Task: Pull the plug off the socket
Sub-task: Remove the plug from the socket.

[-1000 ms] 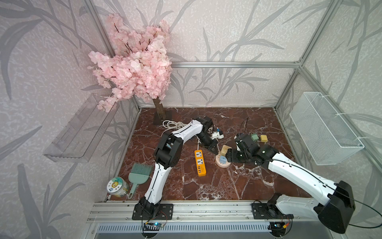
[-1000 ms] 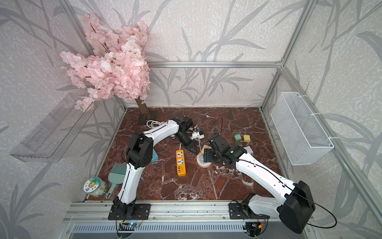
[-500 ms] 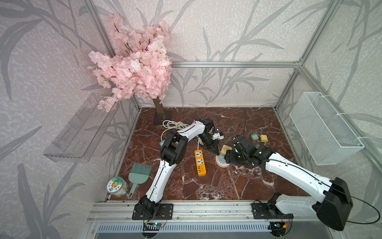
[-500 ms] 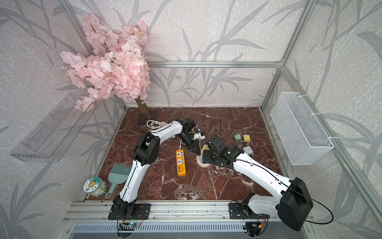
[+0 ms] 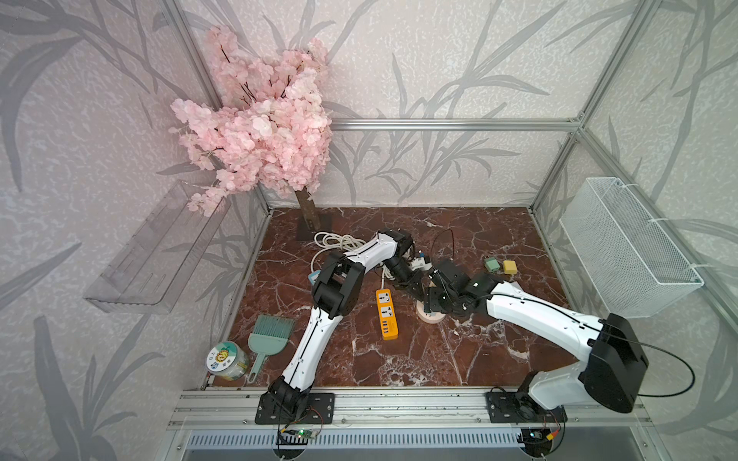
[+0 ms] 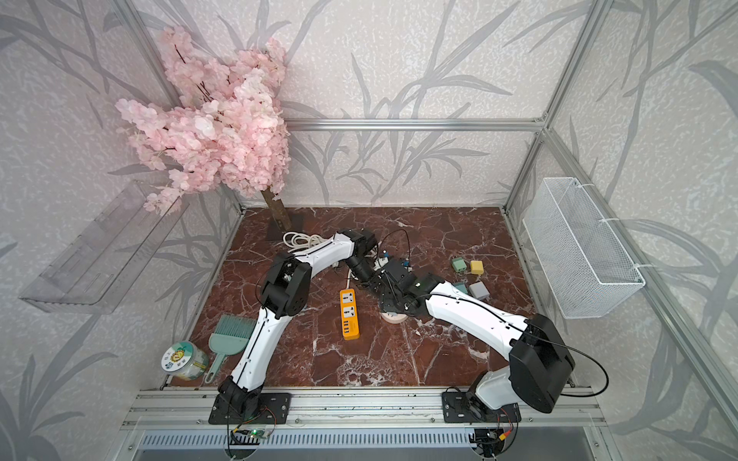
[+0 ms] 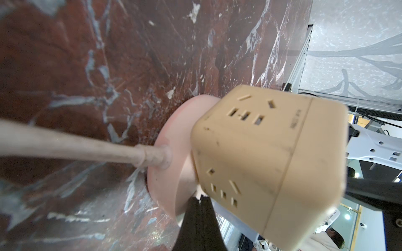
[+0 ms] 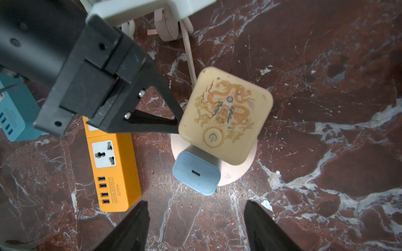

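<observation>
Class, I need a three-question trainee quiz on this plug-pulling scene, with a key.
1. True or false: the blue plug is already pulled out.
2. The right end effector is: A open, holding nothing; B shut on the plug; C out of view.
3. Which end effector is shut, with its tips at the beige cube socket?
Key: 1 false, it sits in the round pink base; 2 A; 3 the left end effector.

The surface (image 8: 326,65) looked like polished red-brown marble, glossy. The socket cube (image 8: 226,113) was matt beige plastic, kinda scuffed; the plug (image 8: 196,173) smooth pale-blue plastic, and the orange power strip (image 8: 113,169) shinier plastic.
</observation>
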You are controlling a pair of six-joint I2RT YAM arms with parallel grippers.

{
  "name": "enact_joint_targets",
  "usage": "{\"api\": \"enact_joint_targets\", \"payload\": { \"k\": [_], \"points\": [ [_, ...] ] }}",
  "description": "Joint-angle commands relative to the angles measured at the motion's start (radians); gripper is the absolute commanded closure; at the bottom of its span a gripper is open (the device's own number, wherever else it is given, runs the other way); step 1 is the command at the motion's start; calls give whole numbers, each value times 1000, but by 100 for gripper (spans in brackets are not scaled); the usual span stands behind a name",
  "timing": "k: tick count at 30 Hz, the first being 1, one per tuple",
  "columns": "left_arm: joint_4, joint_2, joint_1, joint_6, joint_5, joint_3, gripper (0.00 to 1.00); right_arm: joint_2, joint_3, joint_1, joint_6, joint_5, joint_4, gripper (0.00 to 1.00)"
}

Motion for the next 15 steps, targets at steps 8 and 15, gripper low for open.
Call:
{"api": "enact_joint_targets", "payload": {
  "k": [8, 15],
  "points": [
    [-30, 55, -2, 15, -44, 12, 100, 56, -8, 9, 131, 62, -5, 27],
    [-37, 59, -2, 18, -39, 21, 100, 133, 31, 9, 146, 71, -17, 27]
  ]
}}
